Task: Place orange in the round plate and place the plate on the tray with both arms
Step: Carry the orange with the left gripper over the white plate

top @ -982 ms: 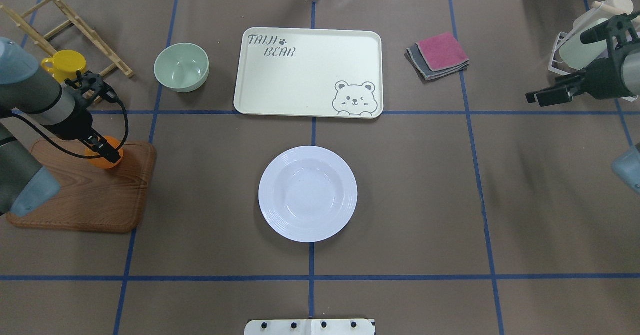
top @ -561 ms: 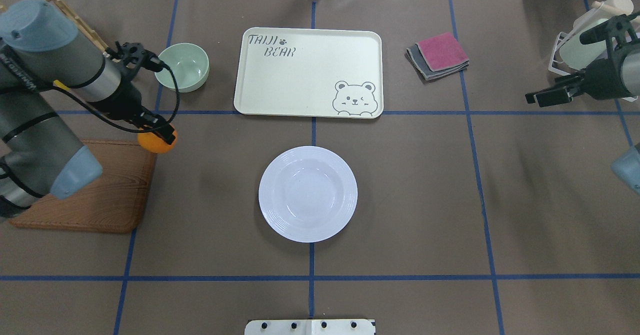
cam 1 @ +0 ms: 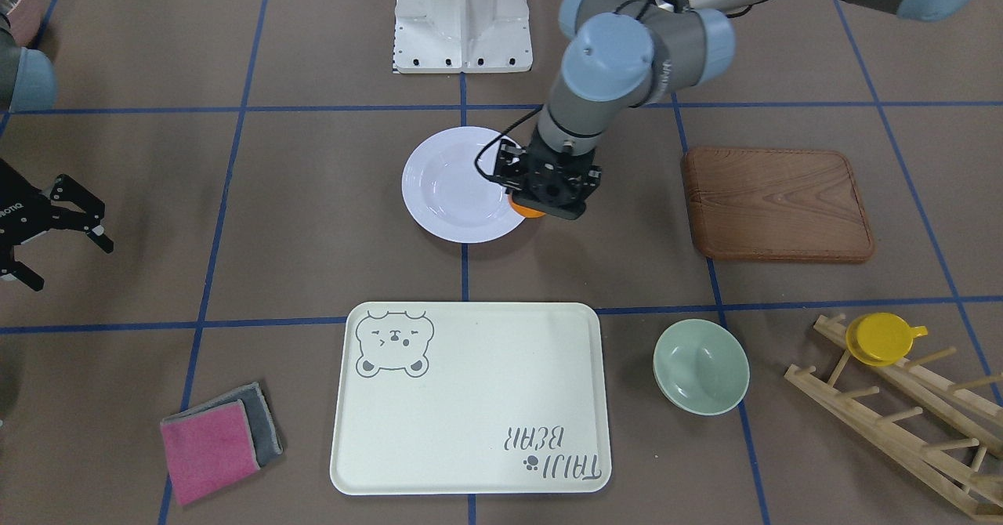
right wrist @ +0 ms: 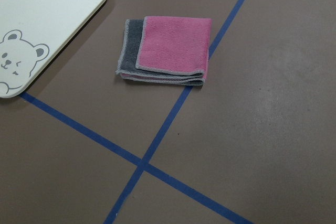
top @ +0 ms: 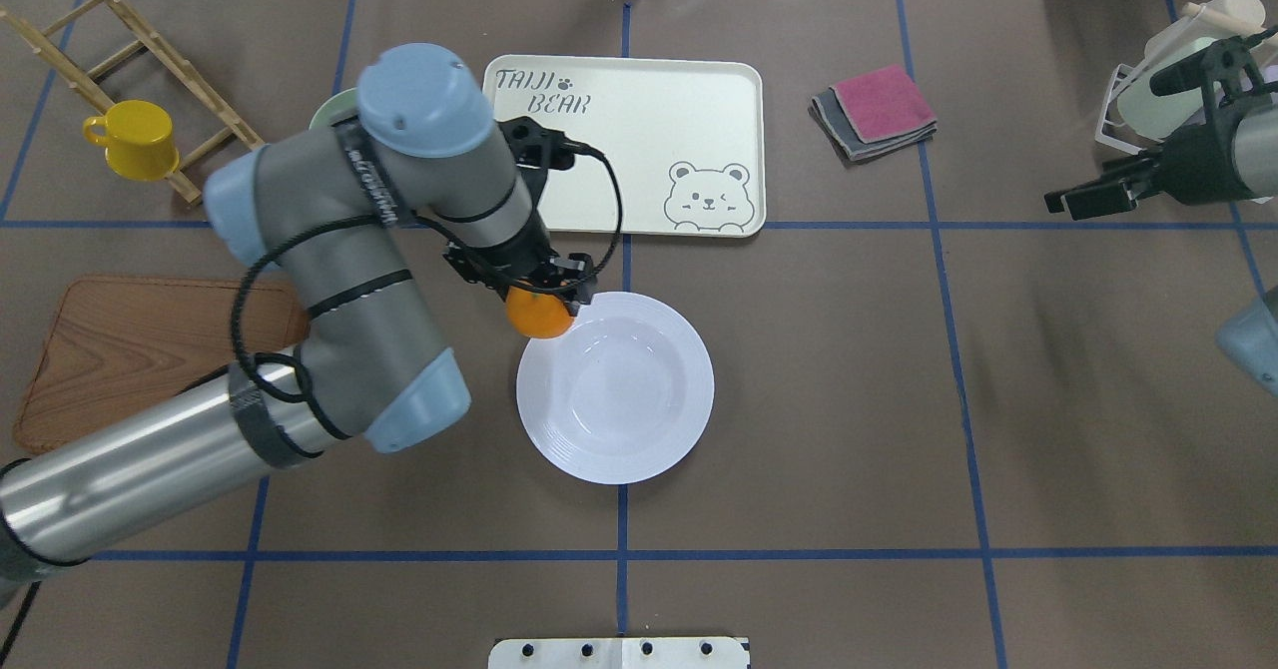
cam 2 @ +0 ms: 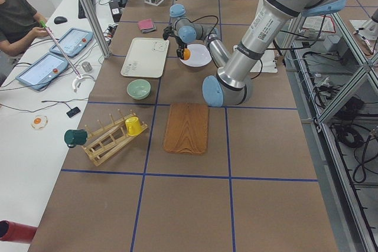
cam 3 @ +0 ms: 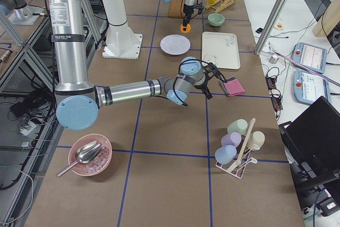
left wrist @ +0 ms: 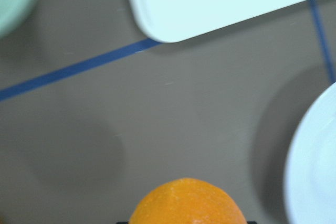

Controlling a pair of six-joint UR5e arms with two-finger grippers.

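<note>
Left gripper (top: 547, 288) is clamped on the orange (top: 539, 316), hanging right at the rim of the round plate (top: 639, 429), on the side twd the table's left end. Plate sits mid-table. My worry: if I let go here it prob hits the sloped rim and rolls off across the table. Needs to be over the sunken centre first imo. Right gripper (cam 1: 48, 231) is parked near the right edge, fingers apart. Tray (top: 619, 150) is by the far edge.

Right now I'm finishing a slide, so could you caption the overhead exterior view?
Left tool holds the orange at the round plate's edge, with the tray beyond it.
</note>
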